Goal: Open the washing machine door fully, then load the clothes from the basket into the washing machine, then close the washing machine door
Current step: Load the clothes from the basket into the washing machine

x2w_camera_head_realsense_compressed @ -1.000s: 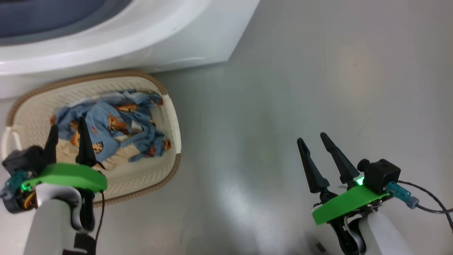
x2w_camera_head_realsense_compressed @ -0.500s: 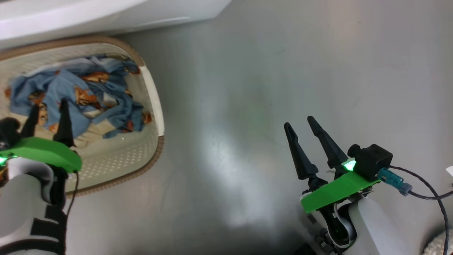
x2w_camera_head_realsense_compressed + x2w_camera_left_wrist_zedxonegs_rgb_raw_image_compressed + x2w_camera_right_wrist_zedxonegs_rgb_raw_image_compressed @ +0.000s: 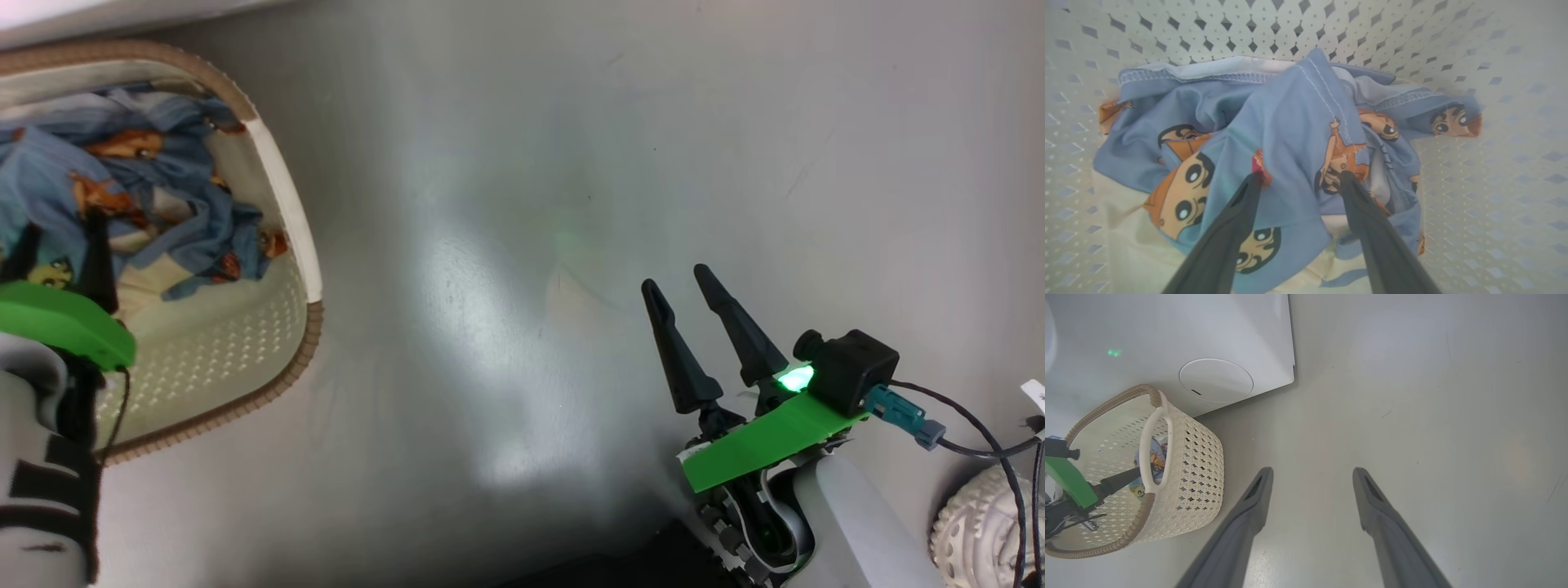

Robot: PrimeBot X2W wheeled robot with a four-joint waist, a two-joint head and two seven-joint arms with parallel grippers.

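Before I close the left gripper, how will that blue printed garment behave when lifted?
Probably floppy: the clothes lie crumpled in folds, so they should drape and trail. Likely light, thin fabric. The cream cloth underneath may drag along.

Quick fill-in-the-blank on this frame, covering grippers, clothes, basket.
The left gripper has its jaws ____ over the clothes.
The clothes lie ____ the basket, beside the washing machine.
The right gripper, over the floor, holds ____.
Missing: open; inside; nothing.
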